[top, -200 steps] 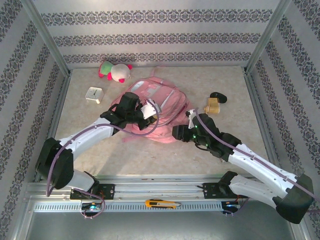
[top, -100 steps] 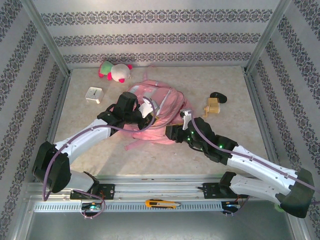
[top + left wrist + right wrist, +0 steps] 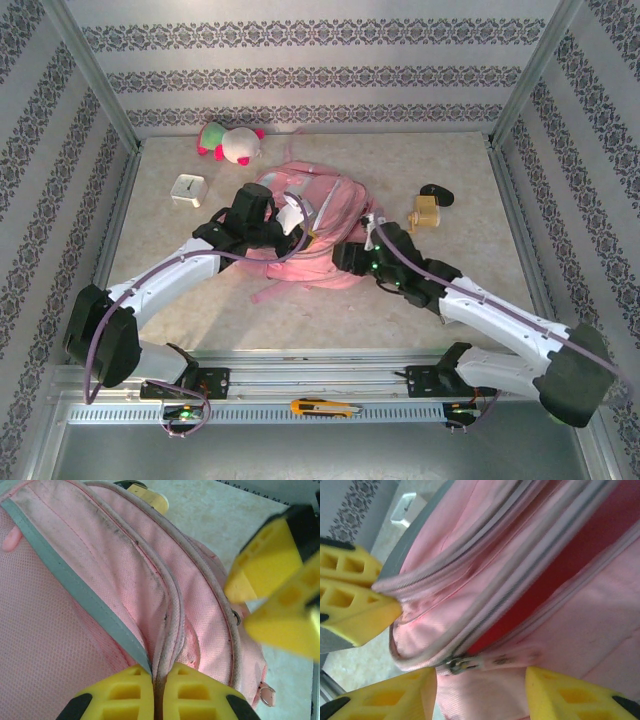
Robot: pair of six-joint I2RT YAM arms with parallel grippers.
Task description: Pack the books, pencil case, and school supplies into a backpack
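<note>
Pink backpack [image 3: 312, 215]: left gripper [image 3: 159, 692] clamped on its zip-edge seam; right gripper [image 3: 480, 690] parted wide, zip pull [image 3: 456, 664] between its jaws, zip running away up-right.

backpack [image 3: 335, 205]: pink, grey trim, red inside
my fingers [image 3: 135, 692]: yellow
plush toy [image 3: 230, 142]: pink and white
walls [image 3: 300, 78]: pale, dark floral bands

A beige, marble-patterned tabletop [image 3: 300, 310] is seen from above. A large pink fabric backpack [image 3: 320, 205] is laid at its centre. A pink-and-white plush toy [image 3: 230, 142] and a small white clock cube [image 3: 187, 189] are placed far left. A black oval lump [image 3: 436, 193] and a pale yellow block [image 3: 426, 213], possibly wooden, are set just beside each other at the right.
</note>
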